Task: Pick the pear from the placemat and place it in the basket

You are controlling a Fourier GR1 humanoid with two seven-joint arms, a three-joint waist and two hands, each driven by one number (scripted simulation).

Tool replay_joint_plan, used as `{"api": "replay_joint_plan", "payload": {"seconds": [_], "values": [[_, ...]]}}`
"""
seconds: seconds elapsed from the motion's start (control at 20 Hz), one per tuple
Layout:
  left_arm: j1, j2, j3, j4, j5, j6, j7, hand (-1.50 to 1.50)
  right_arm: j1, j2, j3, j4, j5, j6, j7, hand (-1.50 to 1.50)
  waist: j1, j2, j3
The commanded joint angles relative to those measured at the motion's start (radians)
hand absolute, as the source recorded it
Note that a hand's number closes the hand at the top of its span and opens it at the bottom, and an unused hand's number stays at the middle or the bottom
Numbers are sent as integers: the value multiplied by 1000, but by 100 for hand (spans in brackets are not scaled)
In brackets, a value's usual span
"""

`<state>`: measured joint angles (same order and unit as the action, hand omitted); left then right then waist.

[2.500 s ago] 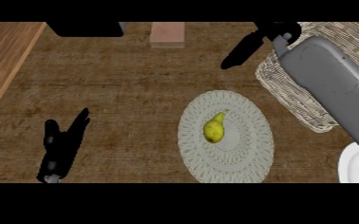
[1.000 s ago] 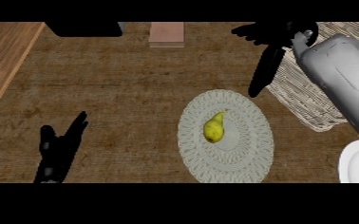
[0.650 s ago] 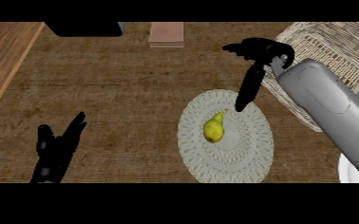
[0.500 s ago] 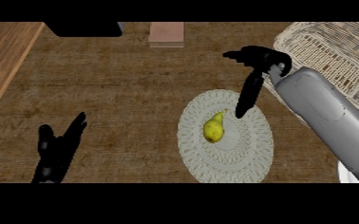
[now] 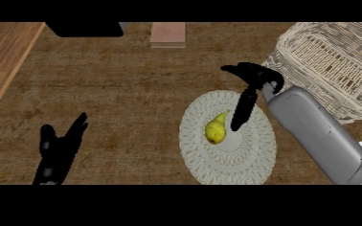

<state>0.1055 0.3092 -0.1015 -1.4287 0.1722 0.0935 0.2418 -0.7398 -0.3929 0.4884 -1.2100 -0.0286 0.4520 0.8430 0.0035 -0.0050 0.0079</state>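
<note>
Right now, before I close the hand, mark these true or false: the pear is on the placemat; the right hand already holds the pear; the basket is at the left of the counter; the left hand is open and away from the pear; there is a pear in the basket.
1. The pear is on the placemat. True.
2. The right hand already holds the pear. False: its fingers are straight, reaching down beside the pear, not curled round it.
3. The basket is at the left. False: it is at the upper right.
4. The left hand is open, away from the pear. True.
5. A pear is in the basket. False: none shows there.
</note>
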Motion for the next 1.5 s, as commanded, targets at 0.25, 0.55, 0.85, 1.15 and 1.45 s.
{"api": "replay_joint_plan", "payload": {"seconds": [0.25,0.55,0.85,1.15,1.45], "values": [[45,-20,17,22,-9,-37,3,0,58,72,-49,-33,107,6,9,-150,0,4,-8],[12,-24,32,41,-10,-61,16,0,69,168,-27,126,247,-81,-137,-150,8,7,-8],[44,-24,38,-23,-22,-58,48,0,72,171,-45,220,284,-14,-193,-150,11,7,-7],[35,-82,9,-35,-68,-6,92,0,170,191,-27,73,301,38,-53,-150,-4,3,-8],[28,-41,74,6,-43,-91,30,0,133,230,-84,204,377,24,-166,-150,4,6,-8]]}}
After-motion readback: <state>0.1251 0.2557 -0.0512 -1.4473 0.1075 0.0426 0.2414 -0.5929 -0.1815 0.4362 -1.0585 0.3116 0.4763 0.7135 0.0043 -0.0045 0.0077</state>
